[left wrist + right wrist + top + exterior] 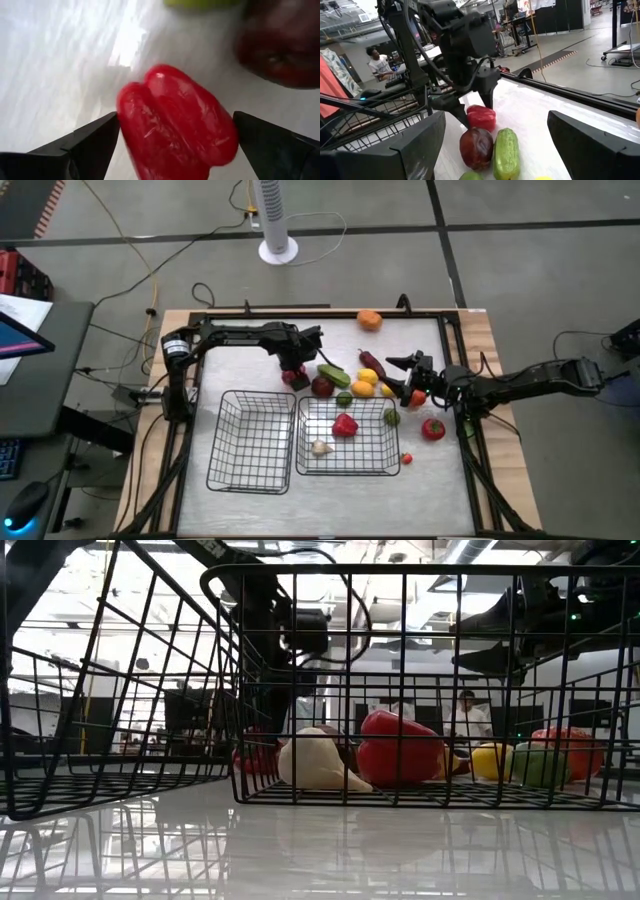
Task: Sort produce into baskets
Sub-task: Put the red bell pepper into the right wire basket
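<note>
The left hand stands wide open over a small red pepper, one finger on each side of it and neither finger seen to touch it; the pepper lies on the white counter, gripped by nothing. Just beside this hand, toward the right arm, lie a dark red fruit and a green cucumber, close enough to crowd that finger. A little farther on sit a yellow piece and a dark purple one. The right hand hovers past these, its fingers spread wide and holding nothing, with an orange piece just below it. On the near side of both hands stand the two baskets: the left basket bare, the right basket holding a larger red pepper and a pale garlic bulb. Beyond the right basket's side lies a red tomato. An orange fruit lies far off at the counter's back edge.
</note>
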